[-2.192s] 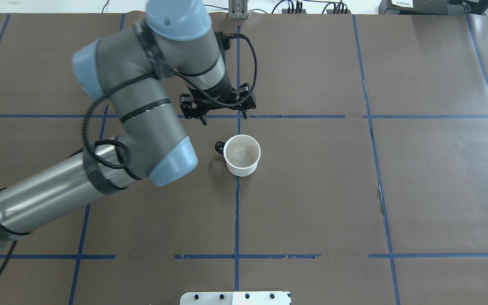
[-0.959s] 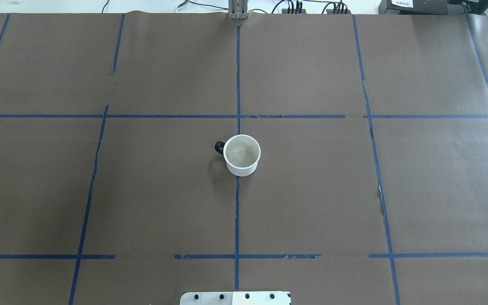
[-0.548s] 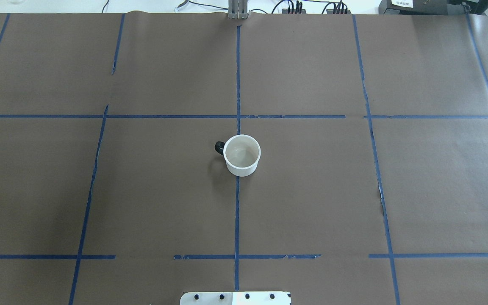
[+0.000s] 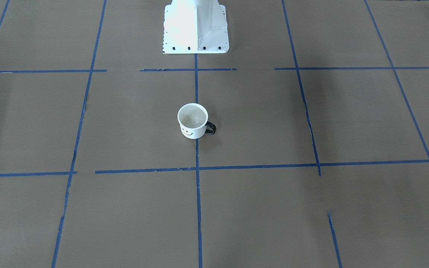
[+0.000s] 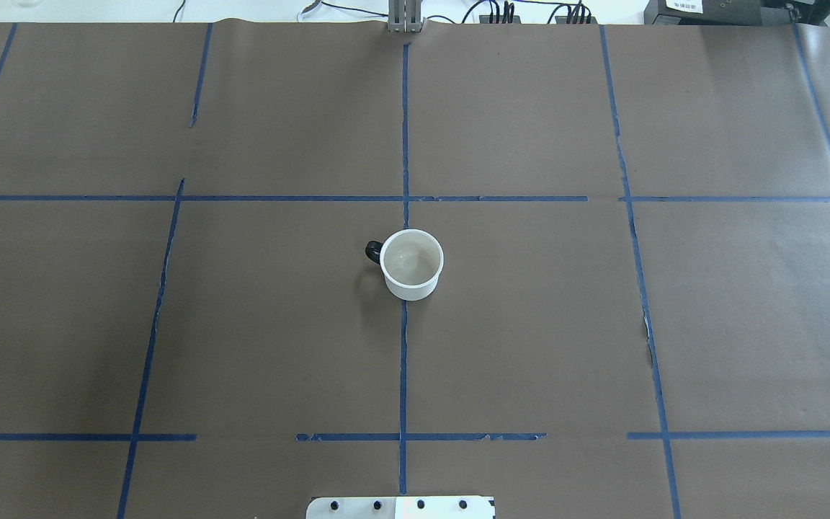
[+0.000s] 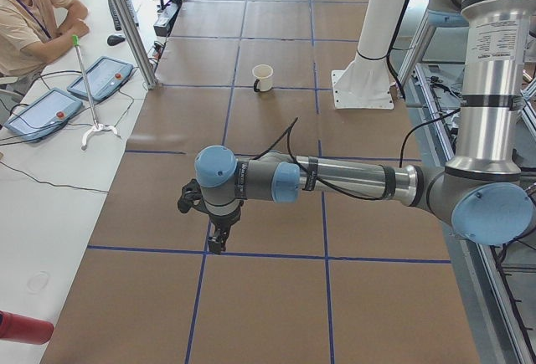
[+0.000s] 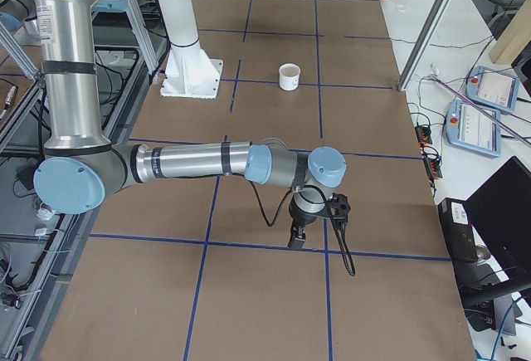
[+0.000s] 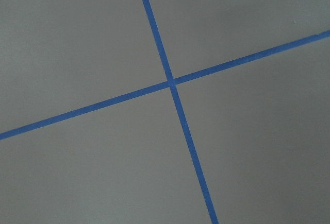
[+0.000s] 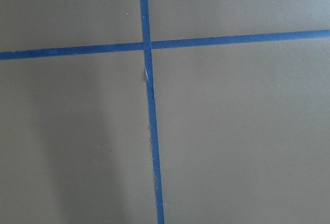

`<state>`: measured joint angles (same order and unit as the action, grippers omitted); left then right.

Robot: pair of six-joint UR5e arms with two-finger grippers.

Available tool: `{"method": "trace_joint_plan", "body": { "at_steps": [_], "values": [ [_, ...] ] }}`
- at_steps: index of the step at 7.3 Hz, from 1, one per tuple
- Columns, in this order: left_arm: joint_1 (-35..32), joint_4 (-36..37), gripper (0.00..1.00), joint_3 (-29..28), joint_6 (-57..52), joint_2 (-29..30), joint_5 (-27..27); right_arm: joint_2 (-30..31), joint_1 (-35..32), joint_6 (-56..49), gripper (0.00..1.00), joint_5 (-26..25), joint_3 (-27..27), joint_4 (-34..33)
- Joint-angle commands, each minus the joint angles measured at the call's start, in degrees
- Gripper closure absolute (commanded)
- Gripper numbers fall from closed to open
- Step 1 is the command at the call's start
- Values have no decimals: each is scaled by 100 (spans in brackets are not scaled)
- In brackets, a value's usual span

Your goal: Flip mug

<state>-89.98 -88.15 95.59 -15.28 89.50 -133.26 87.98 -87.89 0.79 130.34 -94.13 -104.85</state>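
**Left gripper** (image 6: 216, 243): seen only in the left side view. It points down, well above the table (image 5: 530, 339), near a crossing of blue tape lines (image 5: 403, 144). Open, holding nothing. Its wrist cam shows paper & one tape crossing only, no fingers in frame.

**Right gripper** (image 7: 295, 241): seen only in the right side view. It also points down, well above a tape crossing at the opposite end of the table. Open & empty. Its wrist cam likewise shows paper & tape only.

**Arms:** each reaches out approx. level from its elbow, w/ a black cable along the forearm.

**Mug** (image 5: 411, 265): upright, mouth up, inside pale. It stands at table ctr on the middle tape line, btw. two cross lines & in front of the white base (image 4: 196, 29). Black handle points to the robot's left; smiley face looks away from the robot. Touched by neither gripper, well apart from both.

**Surroundings:** a person (image 6: 29, 17) sits at the side bench beside two tablets (image 6: 102, 77).
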Motion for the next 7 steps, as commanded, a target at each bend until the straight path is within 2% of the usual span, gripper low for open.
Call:
{"method": "trace_joint_plan", "body": {
  "at_steps": [1, 7],
  "values": [
    [-1, -44, 0, -32, -11, -37, 28, 0, 0, 0, 0, 0, 0, 0],
    [-2, -115, 0, -32, 16, -99, 19, 0, 0, 0, 0, 0, 0, 0]
  ]
}}
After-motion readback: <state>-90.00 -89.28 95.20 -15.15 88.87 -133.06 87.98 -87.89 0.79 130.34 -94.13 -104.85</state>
